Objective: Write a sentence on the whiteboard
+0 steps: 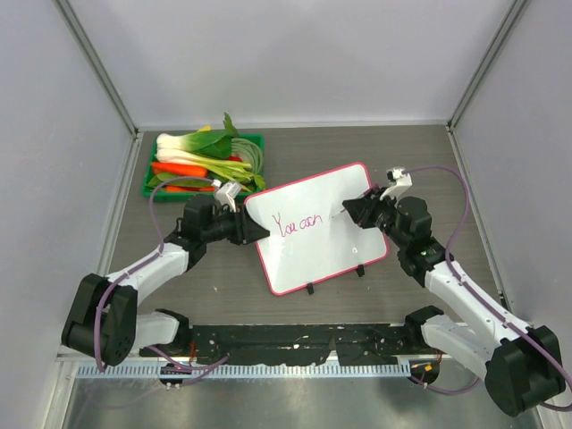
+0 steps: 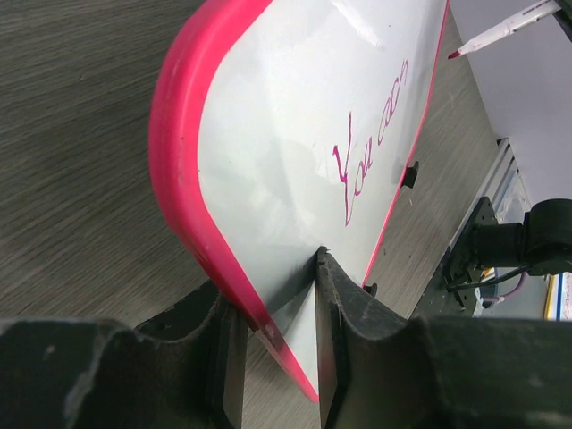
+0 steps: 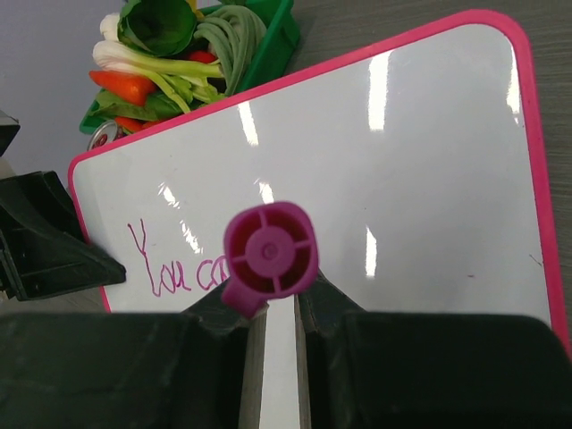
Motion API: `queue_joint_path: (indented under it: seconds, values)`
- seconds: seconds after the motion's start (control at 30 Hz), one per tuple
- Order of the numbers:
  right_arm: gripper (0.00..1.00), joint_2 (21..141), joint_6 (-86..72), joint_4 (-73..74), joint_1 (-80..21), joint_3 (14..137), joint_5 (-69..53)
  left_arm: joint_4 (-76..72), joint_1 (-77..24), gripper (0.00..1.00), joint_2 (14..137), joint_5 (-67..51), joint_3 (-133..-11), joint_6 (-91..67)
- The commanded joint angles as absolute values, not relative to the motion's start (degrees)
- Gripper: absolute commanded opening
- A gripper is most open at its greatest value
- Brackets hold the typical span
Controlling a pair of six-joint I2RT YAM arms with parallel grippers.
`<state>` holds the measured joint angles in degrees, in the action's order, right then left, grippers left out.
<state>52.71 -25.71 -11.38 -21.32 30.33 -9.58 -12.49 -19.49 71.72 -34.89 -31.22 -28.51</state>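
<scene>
on the left: stretched forward and inward with a low elbow, pinching the left edge of the whiteboard [image 1: 331, 255] [image 2: 286, 107] [image 3: 402, 179] in the left tool [image 1: 259, 231] [image 2: 281, 331], one finger on each face of the pink frame.

on the right: bent at the elbow and angled in toward the middle, gripping a pink-purple marker [image 1: 338, 215] [image 2: 500, 31] [image 3: 270, 259] in the right tool [image 1: 350, 213] [image 3: 280, 308], fingers pressed against the barrel. from the left wrist view, marker tip seen just off the board's far edge, not touching the white face.

at the back left of the surface [image 1: 429, 161]: a green tray [image 1: 150, 174] [image 3: 284, 31] filled with bok choy [image 1: 201, 141] [image 3: 156, 22], red peppers [image 1: 183, 168] [image 3: 121, 85] and long green beans [image 1: 252, 159] [image 3: 232, 36], just behind the board's upper left corner.

in the middle of the surface, between the two tools: the whiteboard, turned at an angle, glossy white with rounded corners and two small black feet along its near edge. on its left half, the sentence [image 1: 298, 223] [image 2: 366, 161] [image 3: 174, 268] in thin pink-purple cursive, reading only "you can" so far; right half bare apart from light reflections.
</scene>
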Motion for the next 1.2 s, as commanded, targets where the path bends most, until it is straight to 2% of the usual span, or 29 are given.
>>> queue_joint_path:
  seconds: [0.0, 0.27, 0.43, 1.17]
  values:
    - [0.01, 53.0, -26.2, -18.6, -22.0, 32.8, -6.2, -9.1, -18.8, 0.00, 74.4, -21.5, -30.1, -17.8]
    - [0.01, 55.4, -23.7, -20.0, -25.8, 34.2, -2.6, -9.7, -18.8, 0.00, 73.6, -21.4, -29.5, -17.8]
    - [0.01, 55.5, -19.4, -18.4, -31.1, 34.9, 6.1, -10.0, -18.8, 0.00, 73.7, -21.3, -29.2, -17.9]
    - [0.01, 58.3, -20.3, -16.5, -31.6, 35.0, 13.4, -10.5, -18.8, 0.00, 73.8, -21.4, -29.0, -18.0]
